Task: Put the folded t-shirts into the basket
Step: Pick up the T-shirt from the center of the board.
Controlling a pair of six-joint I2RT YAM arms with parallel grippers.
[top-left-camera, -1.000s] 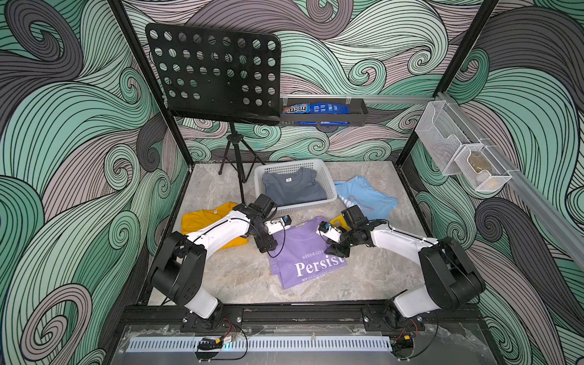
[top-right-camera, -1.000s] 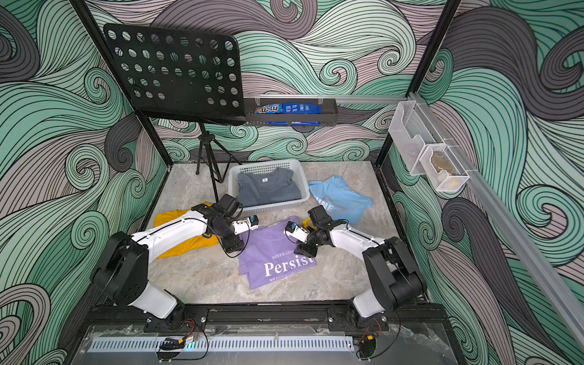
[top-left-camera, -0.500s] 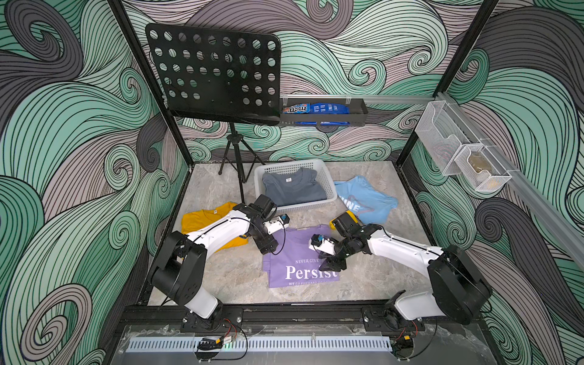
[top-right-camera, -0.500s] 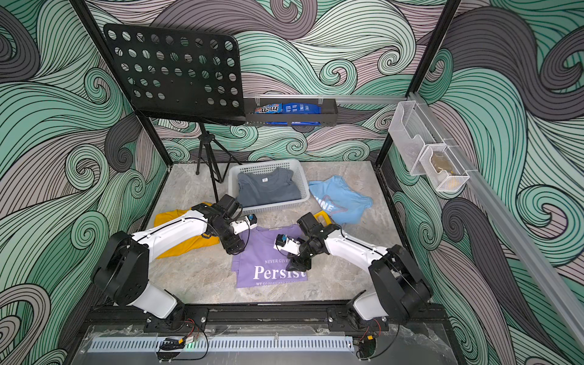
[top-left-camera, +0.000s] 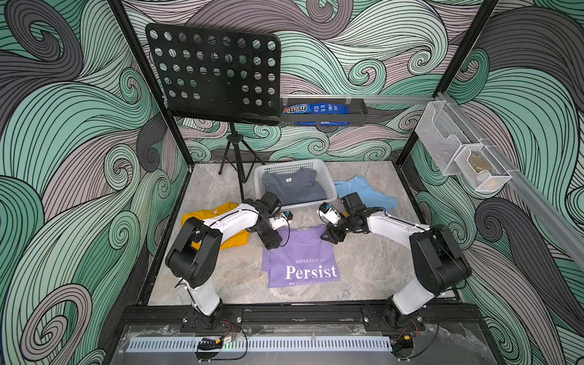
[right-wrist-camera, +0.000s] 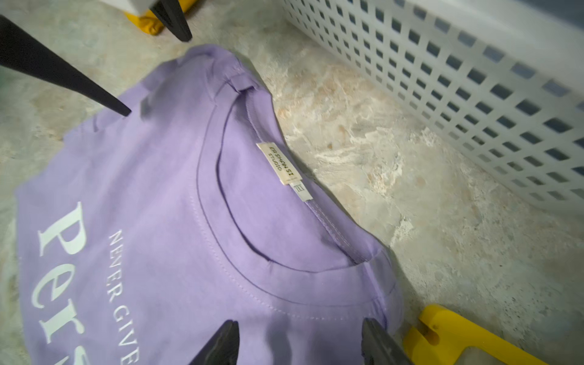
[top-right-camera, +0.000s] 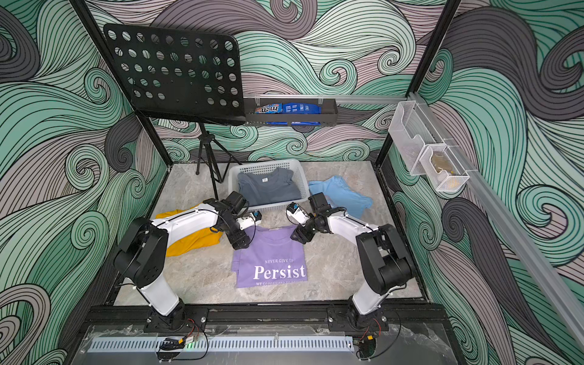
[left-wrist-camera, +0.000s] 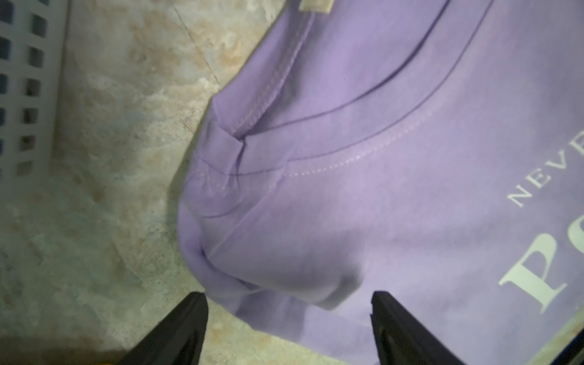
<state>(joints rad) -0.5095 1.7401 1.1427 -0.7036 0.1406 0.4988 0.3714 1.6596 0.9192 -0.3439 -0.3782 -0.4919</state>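
Tee point(top-left-camera: 297, 249) with white "Persist" lettering

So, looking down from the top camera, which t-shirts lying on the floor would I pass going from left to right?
In a top view: mustard yellow t-shirt → lilac "Persist" t-shirt → light blue t-shirt.

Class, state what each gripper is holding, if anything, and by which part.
Nothing is held. Both the left gripper and right gripper stand open over shoulder corners of the lilac Persist t-shirt.
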